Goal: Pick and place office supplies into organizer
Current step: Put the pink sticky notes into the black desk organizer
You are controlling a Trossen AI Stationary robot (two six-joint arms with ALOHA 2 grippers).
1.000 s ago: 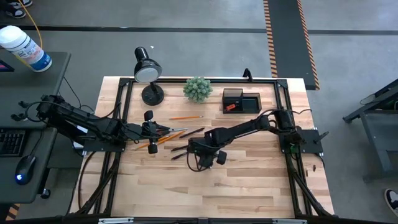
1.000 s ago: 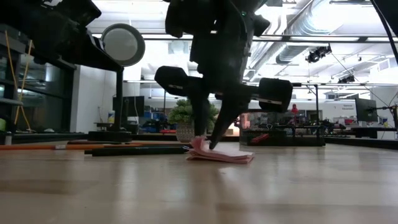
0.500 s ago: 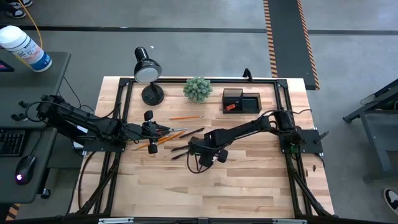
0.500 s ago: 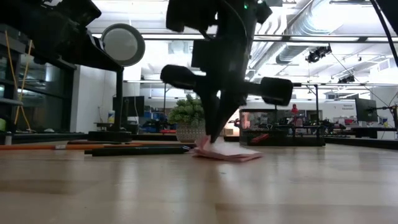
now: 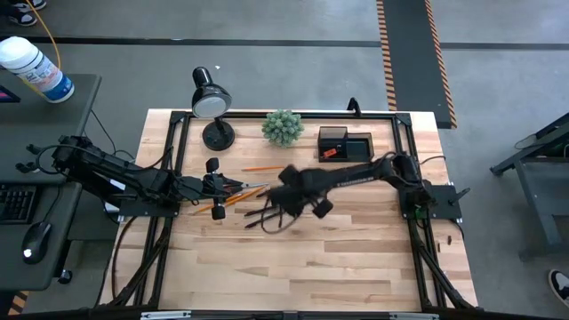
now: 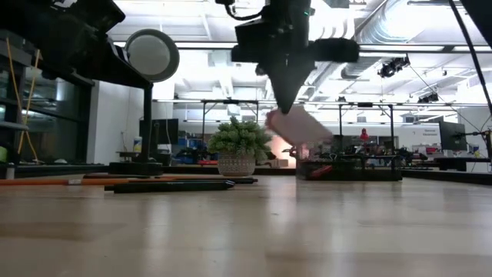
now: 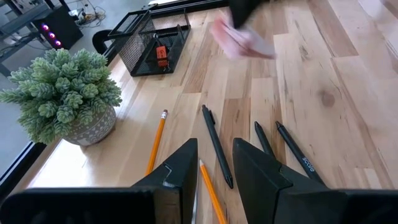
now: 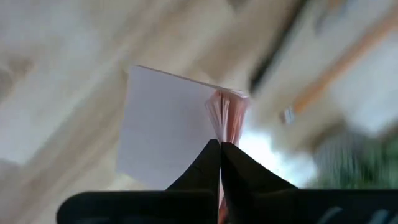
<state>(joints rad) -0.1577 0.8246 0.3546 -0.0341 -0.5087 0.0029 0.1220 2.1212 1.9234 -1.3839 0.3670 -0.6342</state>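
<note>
A pink sticky-note pad (image 6: 301,127) hangs in the air over the table's middle, below my right gripper (image 6: 287,106), which is shut on it. The left wrist view shows the pad (image 7: 244,39) blurred, between the pens and the black organizer (image 7: 152,42). The organizer (image 5: 345,145) stands at the far edge with a small red eraser (image 7: 160,55) lying in it. My left gripper (image 7: 214,171) waits open at the table's left over an orange pencil (image 7: 209,193). Another pencil (image 7: 157,138) and black pens (image 7: 216,146) lie flat on the table. My right gripper pinches the pad's pink edge (image 8: 224,112) between its two fingertips (image 8: 211,155), several sheets together. The fingers come from above, pointing steeply down. The pad hangs tilted below them, clear of the table.
A potted green plant (image 5: 283,127) and a black desk lamp (image 5: 212,102) stand along the far edge, left of the organizer. Scissors (image 5: 236,188) lie by my left gripper. Bare wood (image 5: 302,267) stretches across the near half of the table.
My right gripper has shut on the pad's raised edge, then risen and gone toward the far edge, tipping and rolling as it went. The pad, which lay on the table, is now lifted clear and hangs tilted.
</note>
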